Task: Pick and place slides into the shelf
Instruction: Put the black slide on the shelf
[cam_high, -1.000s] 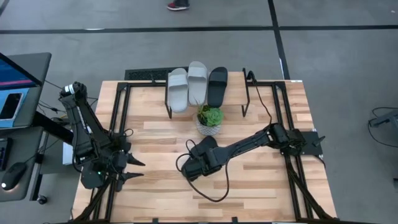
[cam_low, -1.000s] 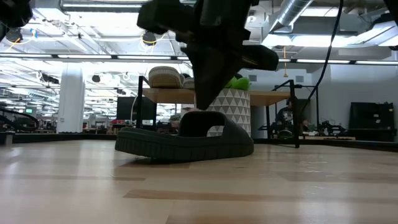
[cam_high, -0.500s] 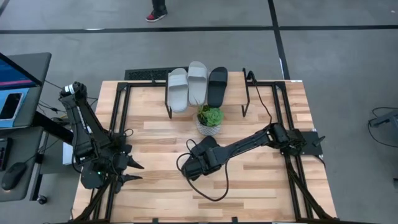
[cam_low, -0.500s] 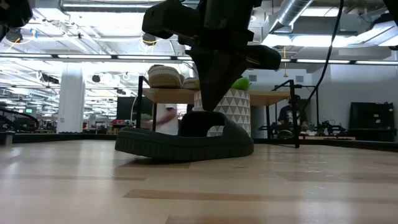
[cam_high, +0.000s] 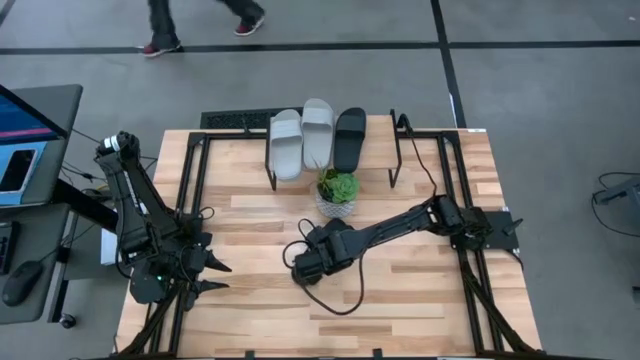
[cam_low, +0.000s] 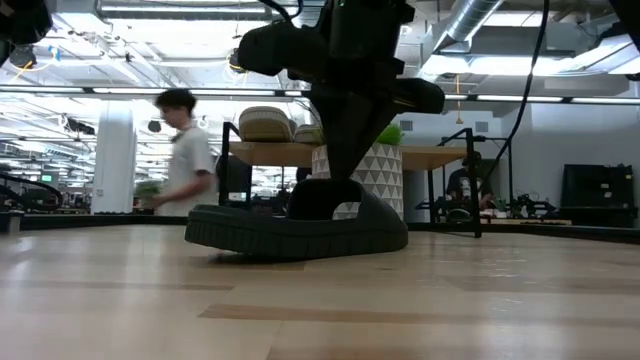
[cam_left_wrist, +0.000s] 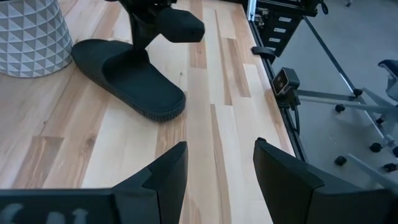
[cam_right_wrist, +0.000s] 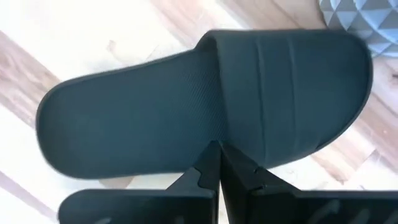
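Black rubber describes the loose slide (cam_left_wrist: 127, 78) on the desk (cam_high: 420, 300): an open-toe slip-on with a wide ribbed strap and a finely textured footbed, lying sole-down near the desk's middle, just in front of the planter (cam_high: 337, 196).

1. Left gripper (cam_high: 212, 274): it sits near the desk's front-left corner, well apart from the loose slide. Its jaws stand apart and hold nothing.

2. Loose slide: in the high view it is mostly hidden under the right arm. The left wrist view shows its long axis running diagonally across the desk boards, with the strap end near the planter and the rounded end pointing away from it.

3. Right gripper (cam_right_wrist: 217, 163): it reaches from the desk's right edge to the middle and is directly over the loose slide. Its jaws are pressed together, tips at the rear edge of the strap.

4. Shelf (cam_high: 372, 155): it stands at the desk's back edge. Three slides lie on top, side by side, long axes front to back: two light grey slides (cam_high: 301, 137) and one black shelved slide (cam_high: 349, 138) on their right.
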